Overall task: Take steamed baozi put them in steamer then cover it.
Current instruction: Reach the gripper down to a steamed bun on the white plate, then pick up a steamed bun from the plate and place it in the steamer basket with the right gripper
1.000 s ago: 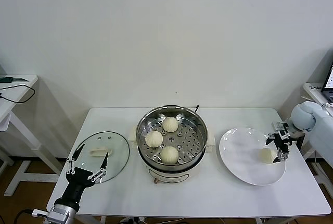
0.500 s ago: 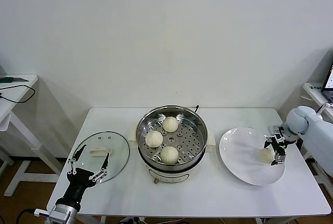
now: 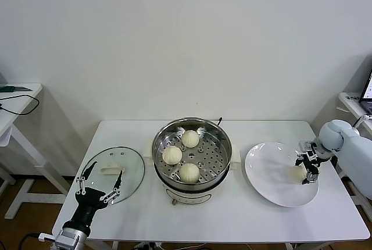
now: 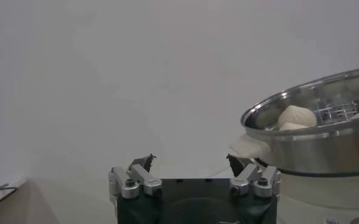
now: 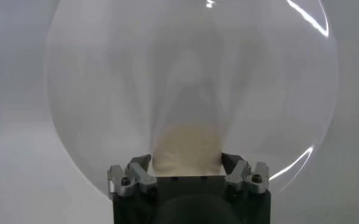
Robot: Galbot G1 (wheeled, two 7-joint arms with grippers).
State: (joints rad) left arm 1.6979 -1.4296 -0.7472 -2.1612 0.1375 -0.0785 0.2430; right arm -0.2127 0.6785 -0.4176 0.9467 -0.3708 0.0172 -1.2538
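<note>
Three baozi [image 3: 172, 154] lie on the perforated tray of the steel steamer [image 3: 193, 123] at the table's middle. A fourth baozi [image 3: 298, 172] lies on the white plate [image 3: 268, 175] at the right. My right gripper [image 3: 307, 167] is down over the plate, open, with that baozi [image 5: 188, 149] between its fingers [image 5: 140, 163]. The glass cover [image 3: 131, 171] with its white handle lies flat on the table at the left. My left gripper [image 3: 100, 179] hovers open and empty over the cover's near edge. In the left wrist view it [image 4: 190, 161] faces the wall, with the steamer [image 4: 325, 149] off to the right.
The plate [image 5: 191, 67] fills the right wrist view. The steamer stands on a white base with a cord at the back. A side table with cables stands far left, and a laptop's edge shows far right. The white wall is behind the table.
My right gripper has come down and inward a little over the plate, closing around the last baozi's sides. My left gripper has dropped slightly. The baozi in the steamer have not moved.
</note>
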